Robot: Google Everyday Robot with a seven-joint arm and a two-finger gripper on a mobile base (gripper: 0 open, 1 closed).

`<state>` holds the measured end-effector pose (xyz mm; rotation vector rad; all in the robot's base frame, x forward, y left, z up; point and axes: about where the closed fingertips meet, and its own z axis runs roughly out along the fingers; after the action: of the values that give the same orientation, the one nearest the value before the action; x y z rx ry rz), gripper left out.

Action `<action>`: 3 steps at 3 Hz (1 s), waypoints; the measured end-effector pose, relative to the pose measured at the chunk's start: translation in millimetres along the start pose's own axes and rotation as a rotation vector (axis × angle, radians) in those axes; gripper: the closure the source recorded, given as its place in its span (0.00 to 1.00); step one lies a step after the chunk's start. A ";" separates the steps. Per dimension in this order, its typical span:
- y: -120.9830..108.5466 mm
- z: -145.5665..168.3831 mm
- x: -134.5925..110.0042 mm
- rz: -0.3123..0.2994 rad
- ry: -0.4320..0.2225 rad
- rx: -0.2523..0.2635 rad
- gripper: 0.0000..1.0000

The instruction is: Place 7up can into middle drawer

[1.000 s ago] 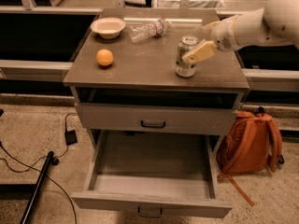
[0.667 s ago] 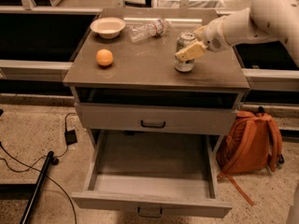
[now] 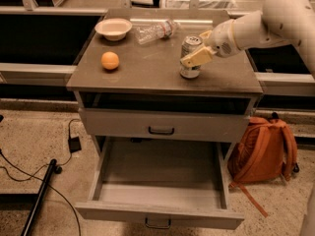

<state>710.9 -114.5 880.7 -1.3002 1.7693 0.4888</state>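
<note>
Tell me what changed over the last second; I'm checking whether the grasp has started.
The gripper moved left in the view onto the can, which shifted slightly left on the tabletop. Whether it holds the can is unclear. Bowl, orange, bottle and open drawer stayed put.

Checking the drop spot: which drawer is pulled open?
The middle drawer, the lower one, pulled out; the upper drawer is shut. The gripper is at the 7up can on the cabinet top.

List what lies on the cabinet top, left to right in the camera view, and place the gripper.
Orange → plastic bottle → 7up can, the gripper at the can from its right. The bowl overlaps the orange sideways, so it is left out.
</note>
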 end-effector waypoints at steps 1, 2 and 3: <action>21.9 -22.6 -13.2 -0.085 -0.136 -0.034 1.00; 60.8 -55.9 -18.2 -0.221 -0.190 -0.059 1.00; 104.2 -59.3 -13.5 -0.310 -0.125 -0.127 1.00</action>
<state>593.1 -110.4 906.4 -1.5651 1.4205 0.5003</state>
